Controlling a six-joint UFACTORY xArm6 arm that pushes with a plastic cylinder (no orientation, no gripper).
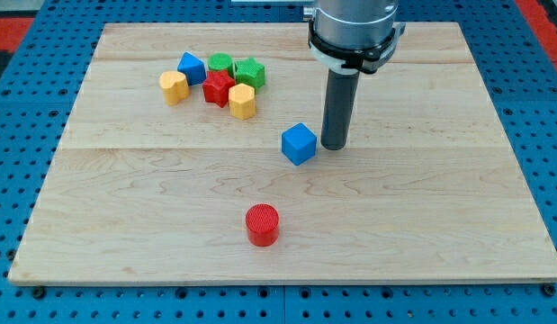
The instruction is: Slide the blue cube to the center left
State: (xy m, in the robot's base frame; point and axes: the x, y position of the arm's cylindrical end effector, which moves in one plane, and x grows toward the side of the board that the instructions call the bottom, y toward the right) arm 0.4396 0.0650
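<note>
The blue cube (298,143) sits near the middle of the wooden board (125,207). My tip (334,145) rests on the board just to the cube's right, with a narrow gap or a light touch; I cannot tell which. The dark rod rises straight up from it to the arm's wrist at the view's top.
A cluster sits at the upper left: a blue block (191,67), a green cylinder (220,64), a green star-like block (250,73), a red star-like block (219,88) and two yellow blocks (174,86) (242,102). A red cylinder (262,224) stands below the middle.
</note>
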